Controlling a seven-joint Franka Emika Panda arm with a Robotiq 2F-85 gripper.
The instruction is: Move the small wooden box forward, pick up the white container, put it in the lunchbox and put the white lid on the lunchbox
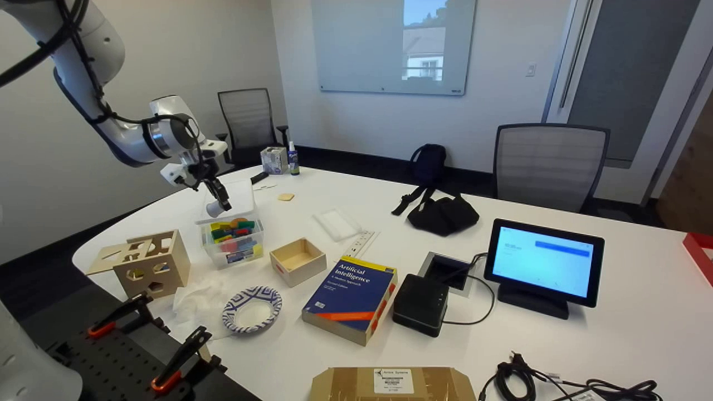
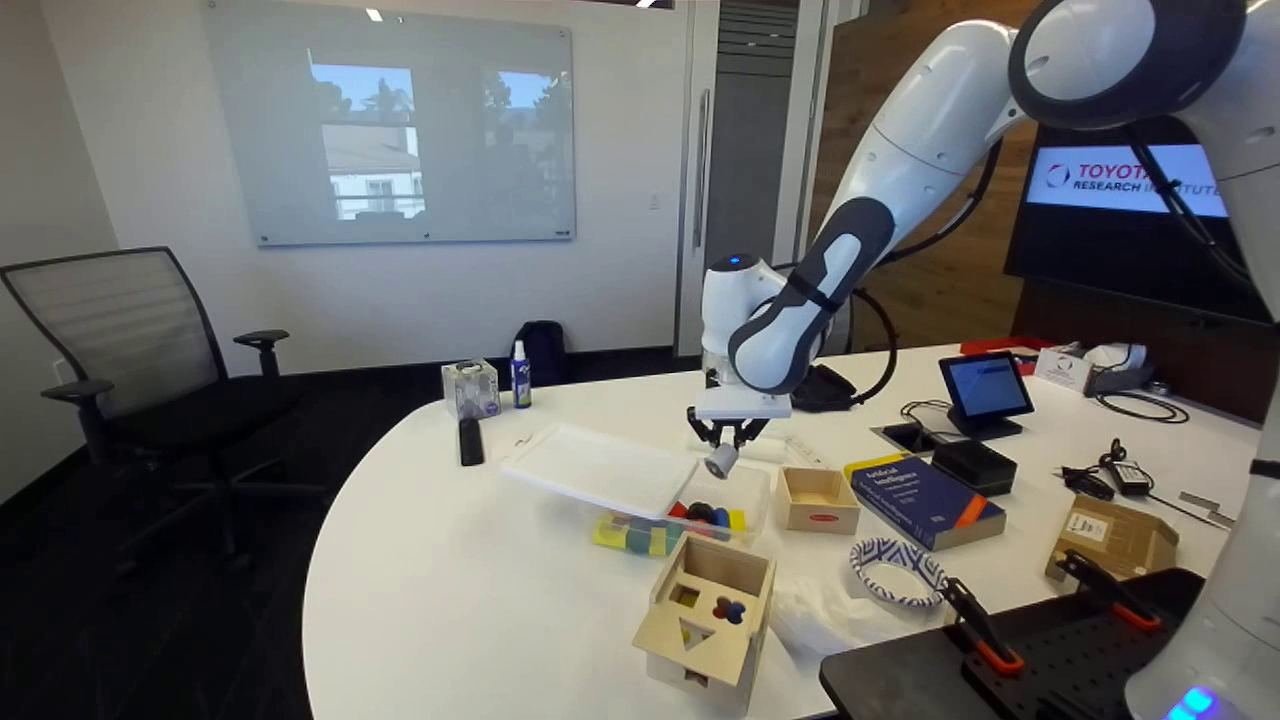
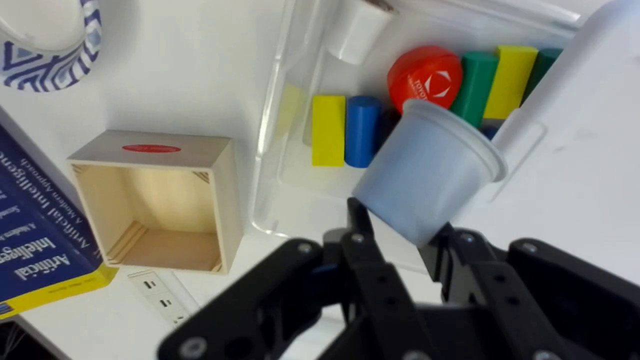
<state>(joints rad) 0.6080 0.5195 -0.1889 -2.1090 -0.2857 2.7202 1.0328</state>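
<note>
Clock centred on the small wooden box (image 1: pixel 298 259), as an exterior view has the bench (image 1: pixel 640 334). Jaws toward 10 o'clock, clamped on the white container (image 3: pixel 429 170) at its narrow end. Container tilted, rimmed end toward 1 o'clock in the wrist view. Held up close to the lunchbox (image 3: pixel 312 200); clearance I can't judge. Lunchbox also toward 10, just beside the small wooden box, coloured blocks (image 3: pixel 328 131) inside. White lid (image 2: pixel 600 468) lies across part of it, reaching out to 10 o'clock in an exterior view. Round the small wooden box: blue-patterned bowl (image 1: pixel 253 316) between 7 and 8, book (image 1: pixel 353 292) at 4, wooden cube with holes (image 1: pixel 179 259) at 9.
</note>
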